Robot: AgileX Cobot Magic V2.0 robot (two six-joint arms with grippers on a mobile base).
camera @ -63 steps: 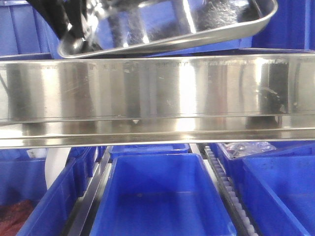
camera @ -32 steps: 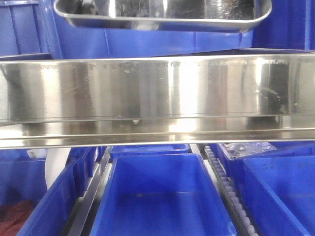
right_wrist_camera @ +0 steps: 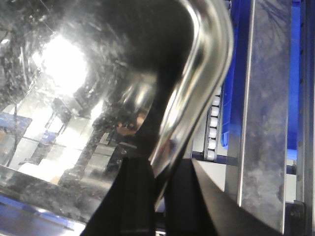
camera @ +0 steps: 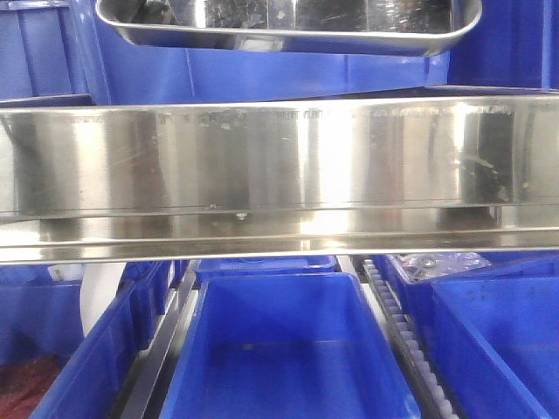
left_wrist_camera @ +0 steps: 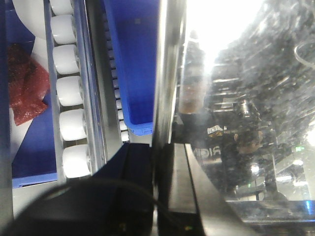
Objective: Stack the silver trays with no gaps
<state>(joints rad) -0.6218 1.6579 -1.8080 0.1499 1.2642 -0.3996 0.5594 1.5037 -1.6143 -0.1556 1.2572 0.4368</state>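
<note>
One silver tray [camera: 288, 30] hangs level along the top edge of the front view, above the shelf rail; only its underside and rim show there. In the left wrist view my left gripper [left_wrist_camera: 165, 162] is shut on that tray's rim [left_wrist_camera: 170, 73], one finger on each side, with the shiny tray floor [left_wrist_camera: 246, 123] to the right. In the right wrist view my right gripper [right_wrist_camera: 160, 177] is shut on the tray's rolled rim [right_wrist_camera: 197, 93] near a rounded corner, with the tray floor [right_wrist_camera: 64, 98] to the left. No second tray is in view.
A long brushed-steel shelf rail [camera: 279, 170] crosses the front view under the tray. Deep blue bins [camera: 288, 349] stand below it, with another [camera: 498, 340] at the right and roller tracks [left_wrist_camera: 69, 88] between them. A red bag [left_wrist_camera: 27, 88] lies in the left bin.
The tray was tilted, left end low, with an arm showing at the top left. It has levelled and risen slightly. It has barely moved in the last half second.
</note>
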